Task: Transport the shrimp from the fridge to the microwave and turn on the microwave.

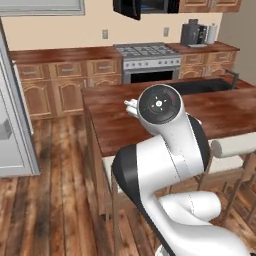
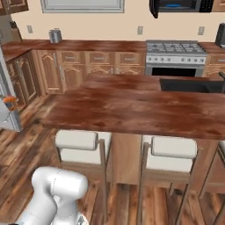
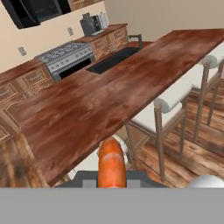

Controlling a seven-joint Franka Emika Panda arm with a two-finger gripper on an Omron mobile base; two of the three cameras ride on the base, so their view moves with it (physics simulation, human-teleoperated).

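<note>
Hand view has my hand point(image 3: 112, 177) clenched on, I think, the shrimp point(image 3: 111, 162) — mid-carry; next, reach the microwave point(image 3: 37, 11).

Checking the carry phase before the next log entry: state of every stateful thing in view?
gripper: shut on the shrimp
shrimp: held at the fingertips, off any surface
microwave: door swung open, mounted above the stove
stove: no flame visible, nothing on the burners
fridge: door state cannot be told
</note>
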